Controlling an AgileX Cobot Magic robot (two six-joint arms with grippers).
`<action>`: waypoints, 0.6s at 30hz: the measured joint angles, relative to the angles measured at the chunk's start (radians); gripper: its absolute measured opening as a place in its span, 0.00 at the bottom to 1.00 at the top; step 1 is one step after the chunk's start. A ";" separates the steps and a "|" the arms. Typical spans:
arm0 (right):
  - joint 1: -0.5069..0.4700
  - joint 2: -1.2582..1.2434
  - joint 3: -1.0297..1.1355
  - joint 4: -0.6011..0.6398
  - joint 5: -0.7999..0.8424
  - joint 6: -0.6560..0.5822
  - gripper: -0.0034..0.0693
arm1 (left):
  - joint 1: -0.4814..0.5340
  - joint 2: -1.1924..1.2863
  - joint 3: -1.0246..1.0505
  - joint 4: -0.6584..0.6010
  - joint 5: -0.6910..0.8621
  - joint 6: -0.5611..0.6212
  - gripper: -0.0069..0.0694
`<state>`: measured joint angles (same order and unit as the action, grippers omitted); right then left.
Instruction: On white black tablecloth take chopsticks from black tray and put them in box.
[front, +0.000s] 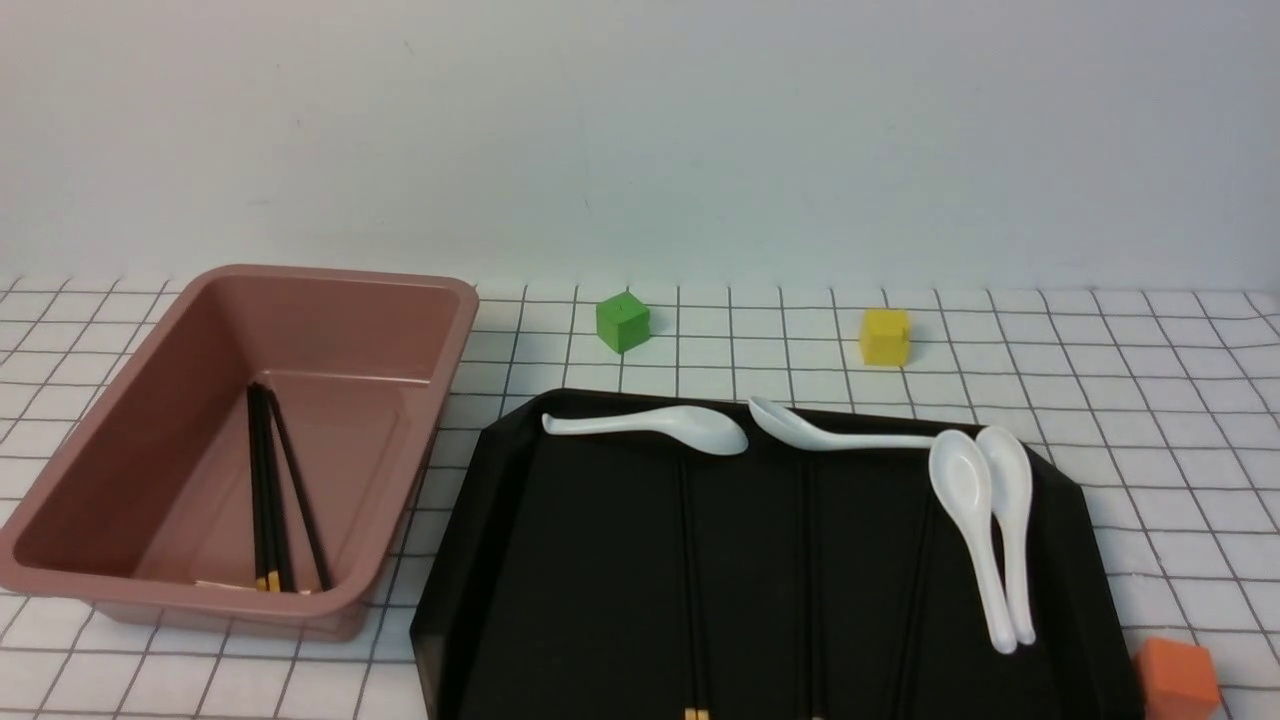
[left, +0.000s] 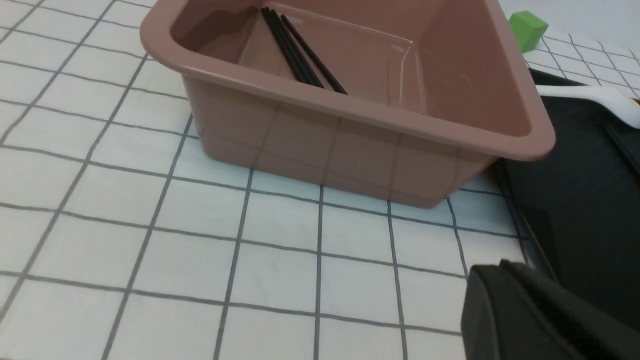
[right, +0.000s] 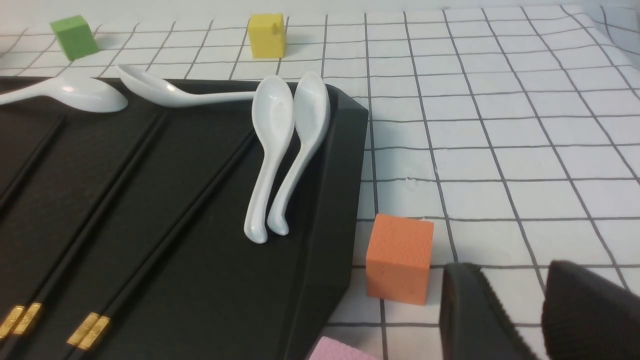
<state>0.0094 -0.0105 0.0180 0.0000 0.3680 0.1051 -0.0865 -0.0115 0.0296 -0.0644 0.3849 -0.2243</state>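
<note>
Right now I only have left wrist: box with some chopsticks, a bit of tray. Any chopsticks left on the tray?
Observer: Yes. Three pairs of chopsticks lie lengthwise on the black tray, gold ends toward the robot.
Operator: Anything on the tray in the way?
Observer: Four white spoons: two along the far rim, two side by side near the right rim, close to the rightmost pair.
Operator: Where's the right gripper?
Observer: The right gripper is open and empty, off the tray's right side over the tablecloth, next to an orange cube.
</note>
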 joint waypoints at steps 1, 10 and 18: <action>0.000 0.000 0.000 0.000 0.000 0.000 0.38 | 0.000 0.000 0.000 0.000 0.000 0.000 0.09; 0.000 0.000 0.000 0.000 0.000 0.000 0.38 | 0.000 0.000 0.000 0.000 0.001 0.000 0.10; 0.000 0.000 0.000 0.000 0.000 0.000 0.38 | 0.000 0.000 0.000 0.000 0.001 0.000 0.10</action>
<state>0.0094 -0.0105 0.0180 0.0000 0.3680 0.1051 -0.0865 -0.0115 0.0296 -0.0644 0.3857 -0.2243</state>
